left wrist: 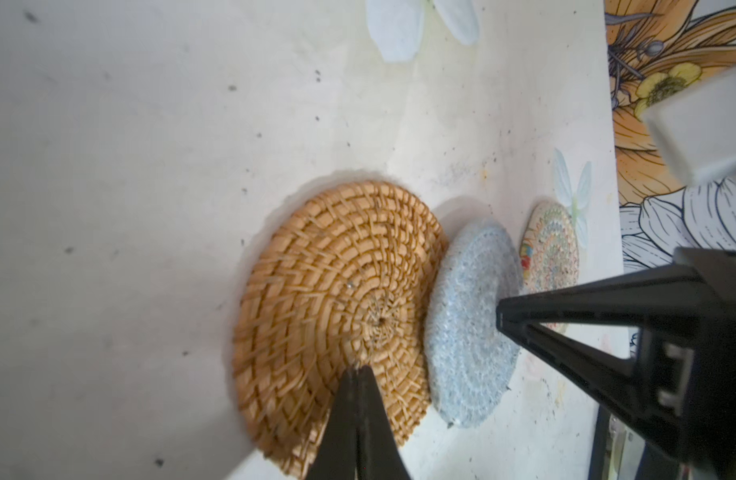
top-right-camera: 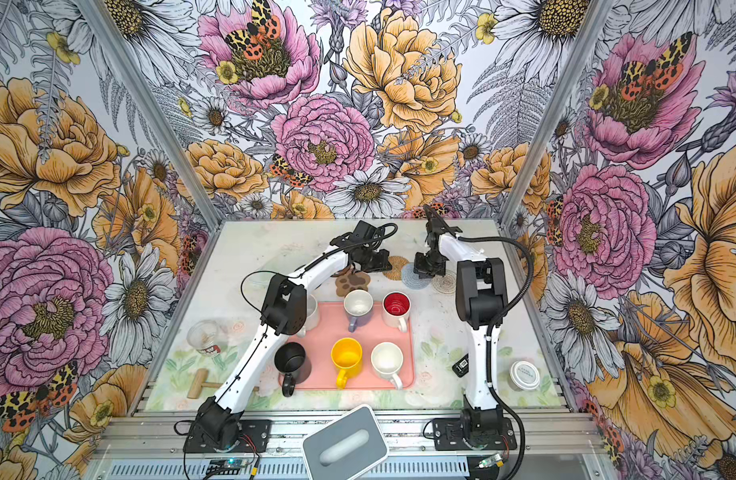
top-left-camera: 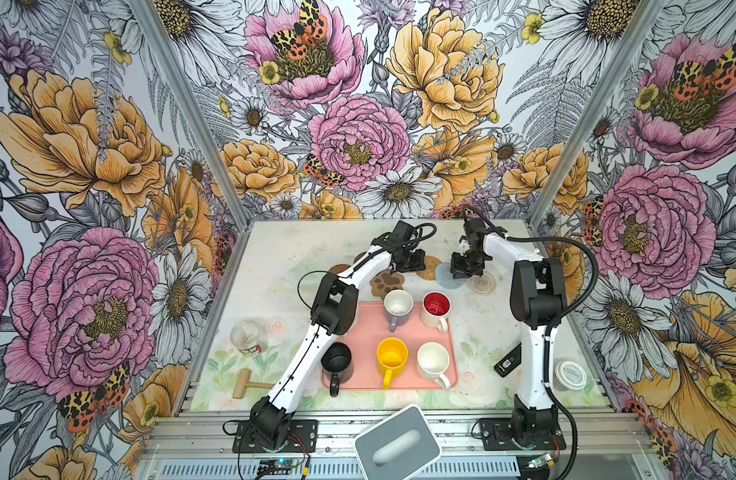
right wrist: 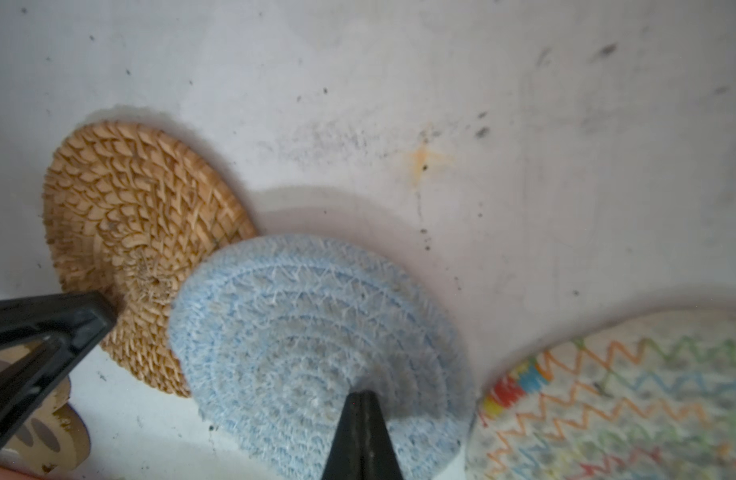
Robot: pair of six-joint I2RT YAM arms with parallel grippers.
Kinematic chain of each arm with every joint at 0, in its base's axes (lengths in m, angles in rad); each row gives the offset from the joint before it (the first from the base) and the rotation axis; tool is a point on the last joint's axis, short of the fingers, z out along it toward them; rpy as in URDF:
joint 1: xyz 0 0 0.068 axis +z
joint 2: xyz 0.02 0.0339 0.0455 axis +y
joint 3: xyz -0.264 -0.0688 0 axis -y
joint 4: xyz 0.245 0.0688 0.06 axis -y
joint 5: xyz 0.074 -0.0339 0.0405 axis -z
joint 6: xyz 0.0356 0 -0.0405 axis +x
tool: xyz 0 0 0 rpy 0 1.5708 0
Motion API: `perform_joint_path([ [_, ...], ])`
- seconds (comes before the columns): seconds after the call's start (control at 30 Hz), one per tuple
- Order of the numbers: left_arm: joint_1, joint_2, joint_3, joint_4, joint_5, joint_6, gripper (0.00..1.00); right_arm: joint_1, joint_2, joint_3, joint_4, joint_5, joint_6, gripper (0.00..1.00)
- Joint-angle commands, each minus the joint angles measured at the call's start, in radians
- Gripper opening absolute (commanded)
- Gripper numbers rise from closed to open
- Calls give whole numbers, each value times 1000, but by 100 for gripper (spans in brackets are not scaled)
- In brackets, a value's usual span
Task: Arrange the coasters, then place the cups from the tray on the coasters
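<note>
The left gripper [left wrist: 358, 372], jaws pressed together, hangs over the round tan rattan coaster [left wrist: 337, 299]. The right gripper [right wrist: 360, 395], jaws likewise together, hangs over the adjacent round grey-blue woven coaster [right wrist: 300, 316].

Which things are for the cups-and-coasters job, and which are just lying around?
For the job: salmon-pink rectangular tray; handled mugs on it; coasters: tan rattan, grey-blue woven, cream lacy, brown paw-print.
Lying about: clear glass jar; wooden mallet; white-lidded jar; black gadget; grey slotted box.
</note>
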Motion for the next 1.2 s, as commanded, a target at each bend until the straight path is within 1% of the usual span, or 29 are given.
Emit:
perform_joint_path([
  [0.0, 3, 27, 38, 9, -73, -40, 0, 18, 17, -44, -13, -31, -19, 0],
  [0.1, 5, 35, 14, 7, -90, -41, 0, 18, 15, -45, -13, -33, -19, 0],
  [0.27, 13, -16, -117, 6, -137, -55, 0, 18, 14, -46, -17, -32, -22, 0],
  [0.43, 29, -49, -212, -8, -149, -57, 0, 17, -3, -62, -20, -27, -26, 8],
  [0.53, 35, -67, -255, -18, -154, -58, 0, 17, -11, -72, -20, -19, -29, 9],
  [0.67, 44, -103, -315, -18, -192, -60, 0, 16, -12, -87, -22, -14, -32, 10],
  [0.93, 62, -166, -414, -15, -226, -35, 0, 7, -13, -90, -25, -3, -29, 11],
  [1.17, 62, -200, -475, -16, -220, -6, 0, 2, 9, -52, -29, -3, -13, 11],
])
